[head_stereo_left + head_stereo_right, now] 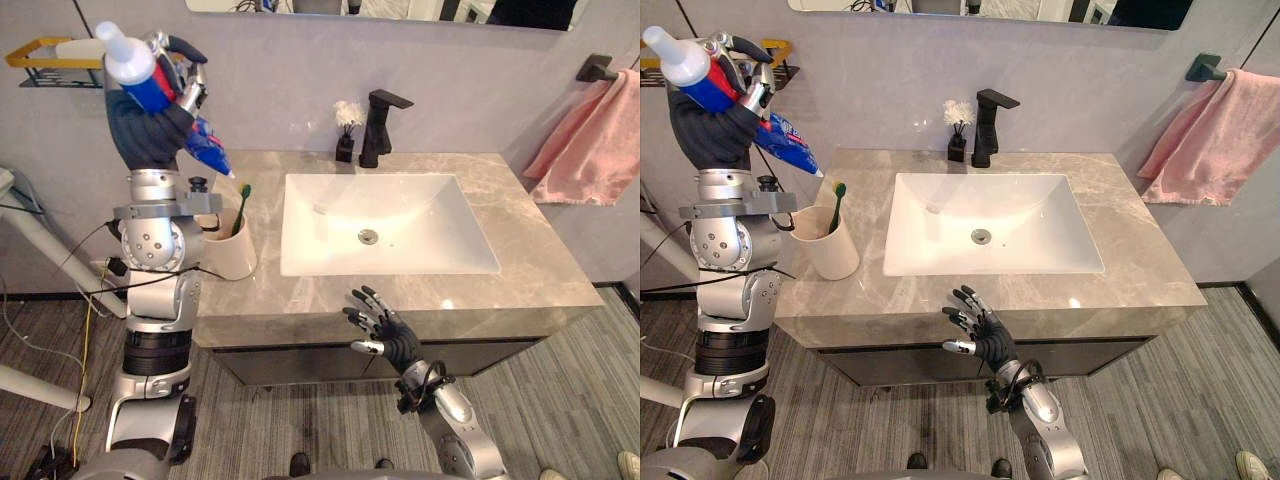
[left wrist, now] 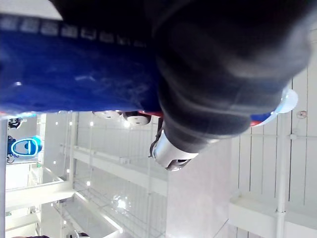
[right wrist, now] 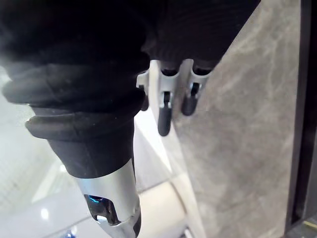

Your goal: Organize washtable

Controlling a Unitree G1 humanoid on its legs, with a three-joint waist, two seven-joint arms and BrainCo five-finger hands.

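Grey marble table (image 1: 540, 270) is spanning the view, with a white sink (image 1: 400, 250) sitting sunk in its middle. Pink towel (image 1: 590, 140) is hanging on the wall at 2 o'clock of the table. Yellow wall shelf (image 1: 40, 50) is sitting at 10 o'clock, off the table. Left hand (image 1: 178, 92) is hovering raised at 10 o'clock of the sink, above the cup, fingers clenching round a blue toothpaste tube (image 1: 150, 92); the white cap is pointing up and the tail is slanting down toward the cup. Beige cup (image 1: 235, 258) is standing on the table at 9 o'clock of the sink. Right hand (image 1: 385, 335) is hovering at 6 o'clock of the sink over the table's front edge, fingers spread and released, grasping nothing. Black faucet (image 1: 378, 125) is standing at 12 o'clock of the sink, a small dark holder (image 1: 345, 148) with a white tuft sitting just beside it at its 9 o'clock. Green toothbrush (image 1: 241, 205) is leaning in the cup, green end up
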